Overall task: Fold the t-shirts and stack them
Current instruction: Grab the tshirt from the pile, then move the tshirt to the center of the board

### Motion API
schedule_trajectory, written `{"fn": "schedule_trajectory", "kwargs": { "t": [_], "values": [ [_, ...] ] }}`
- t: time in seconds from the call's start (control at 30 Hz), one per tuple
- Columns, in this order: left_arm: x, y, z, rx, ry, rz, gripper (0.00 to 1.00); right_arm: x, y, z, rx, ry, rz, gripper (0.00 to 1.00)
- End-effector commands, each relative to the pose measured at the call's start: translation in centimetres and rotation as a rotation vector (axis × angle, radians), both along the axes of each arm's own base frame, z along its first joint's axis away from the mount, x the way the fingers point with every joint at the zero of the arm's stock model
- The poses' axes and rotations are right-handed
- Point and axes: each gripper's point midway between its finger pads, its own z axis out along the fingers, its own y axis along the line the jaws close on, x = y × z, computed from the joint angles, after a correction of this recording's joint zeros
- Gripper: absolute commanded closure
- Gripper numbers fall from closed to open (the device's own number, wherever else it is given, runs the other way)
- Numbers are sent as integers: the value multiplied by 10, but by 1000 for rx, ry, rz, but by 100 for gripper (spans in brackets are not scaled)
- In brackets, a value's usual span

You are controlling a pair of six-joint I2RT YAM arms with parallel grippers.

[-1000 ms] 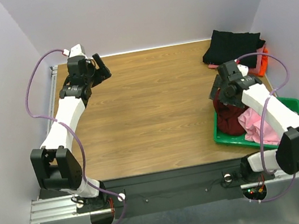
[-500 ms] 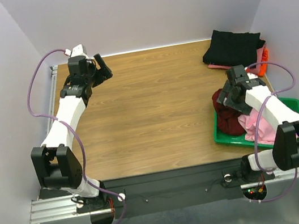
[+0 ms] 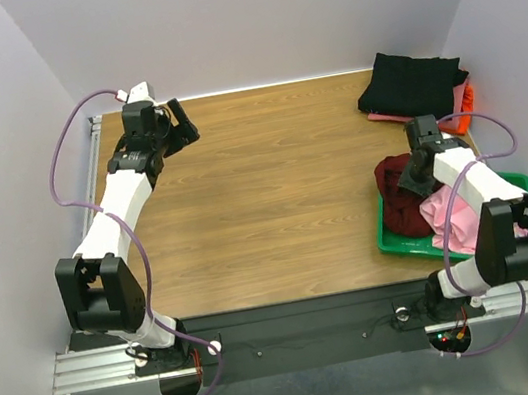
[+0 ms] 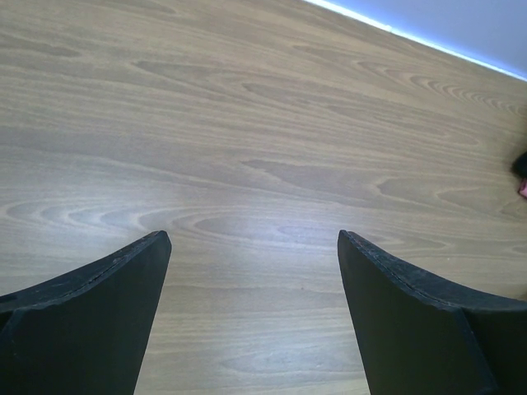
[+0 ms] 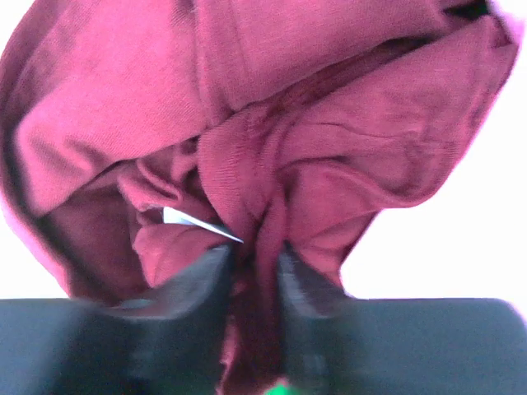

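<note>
A crumpled dark maroon t-shirt [image 3: 399, 203] lies at the left end of the green tray [image 3: 516, 182], with a light pink t-shirt [image 3: 450, 217] beside it. My right gripper [image 3: 415, 180] reaches down into the maroon heap. In the right wrist view its jaws [image 5: 254, 257] are shut on a bunched fold of the maroon t-shirt [image 5: 288, 99]. A folded black t-shirt [image 3: 412, 81] tops a stack at the back right, with salmon [image 3: 380, 117] and orange [image 3: 465, 103] edges showing beneath. My left gripper [image 3: 177, 124] hovers open at the back left, with only bare wood between its jaws [image 4: 251, 239].
The wooden table [image 3: 264, 197] is walled on the left, back and right. The tray sits at the table's right front, just ahead of the right arm's base. The stack lies against the right wall.
My right gripper has swung right and down into the tray and closed from wide open onto the maroon cloth. The left arm has stayed put.
</note>
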Motion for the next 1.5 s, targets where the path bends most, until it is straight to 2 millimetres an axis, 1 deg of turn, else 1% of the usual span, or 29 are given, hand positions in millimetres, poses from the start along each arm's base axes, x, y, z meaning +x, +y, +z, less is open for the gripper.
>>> {"fn": "schedule_trajectory", "kwargs": {
  "t": [0.0, 0.03, 0.1, 0.2, 0.33, 0.37, 0.43, 0.47, 0.53, 0.6, 0.67, 0.7, 0.73, 0.77, 0.8, 0.83, 0.93, 0.97, 1.0, 1.03, 1.07, 1.1, 1.17, 1.2, 1.23, 1.27, 1.3, 1.4, 1.47],
  "values": [
    [-8, 2, 15, 13, -40, -2, 5, 20, -5, 21, 3, -85, 28, 76],
    [-9, 2, 16, 12, -44, 0, 5, 20, -7, 28, -6, -98, 31, 88],
    [-9, 2, 17, 15, -45, 0, 5, 22, -14, 48, -37, -122, 23, 99],
    [-7, 2, 19, 17, -51, -7, 5, 27, -26, 95, -104, -197, 13, 100],
    [-2, -1, 22, 27, -62, -26, 5, 28, -45, 149, -223, -280, 2, 100],
    [-1, -1, 22, 29, -62, -28, 5, 32, -51, 176, -266, -336, 8, 100],
    [1, -1, 27, 35, -74, -32, 5, 37, -54, 201, -299, -383, 26, 100],
    [2, -1, 29, 38, -81, -29, 5, 42, -55, 228, -326, -435, 51, 100],
    [2, 1, 28, 42, -80, -24, 5, 51, -54, 252, -346, -487, 86, 100],
    [1, 2, 27, 47, -79, -21, 5, 61, -48, 290, -355, -589, 137, 100],
    [0, 3, 24, 49, -73, -16, 5, 69, -42, 312, -347, -661, 171, 100],
    [0, 4, 22, 47, -71, -12, 5, 74, -34, 325, -330, -705, 211, 100],
    [-2, 4, 20, 46, -66, -12, 5, 81, -30, 348, -325, -779, 228, 100],
    [-3, 4, 20, 45, -68, -11, 5, 86, -24, 358, -311, -817, 252, 100],
    [-3, 4, 21, 41, -72, -9, 5, 92, -12, 382, -285, -905, 299, 99],
    [-3, 4, 19, 41, -70, -9, 5, 96, -6, 391, -268, -944, 325, 100],
    [-3, 4, 22, 39, -78, -9, 5, 119, 23, 411, -179, -1042, 434, 100],
    [-2, 4, 23, 38, -79, -9, 5, 121, 31, 424, -164, -1082, 456, 100],
    [-2, 4, 25, 37, -84, -8, 5, 135, 42, 424, -137, -1096, 484, 100],
    [-2, 4, 26, 37, -87, -8, 5, 139, 67, 428, -108, -1116, 542, 100],
    [-2, 3, 29, 36, -91, -10, 5, 140, 84, 441, -116, -1152, 586, 100],
    [-2, 4, 31, 34, -95, -7, 5, 150, 121, 436, -91, -1153, 655, 100],
    [-2, 4, 36, 31, -107, -5, 5, 156, 156, 438, -84, -1167, 730, 99],
    [-3, 5, 37, 30, -109, -5, 5, 154, 168, 454, -86, -1206, 749, 100],
    [-3, 5, 40, 28, -116, -3, 5, 162, 198, 445, -45, -1194, 799, 100],
    [-3, 5, 41, 24, -117, -3, 5, 163, 212, 448, -17, -1209, 826, 100],
    [-4, 6, 46, 21, -129, 1, 5, 160, 240, 456, 26, -1239, 887, 100],
    [-6, 6, 55, 8, -147, 7, 5, 154, 271, 467, 56, -1281, 944, 100],
    [-6, 15, 58, 18, -155, 49, 5, 159, 275, 466, 72, -1282, 916, 100]
  ]
}}
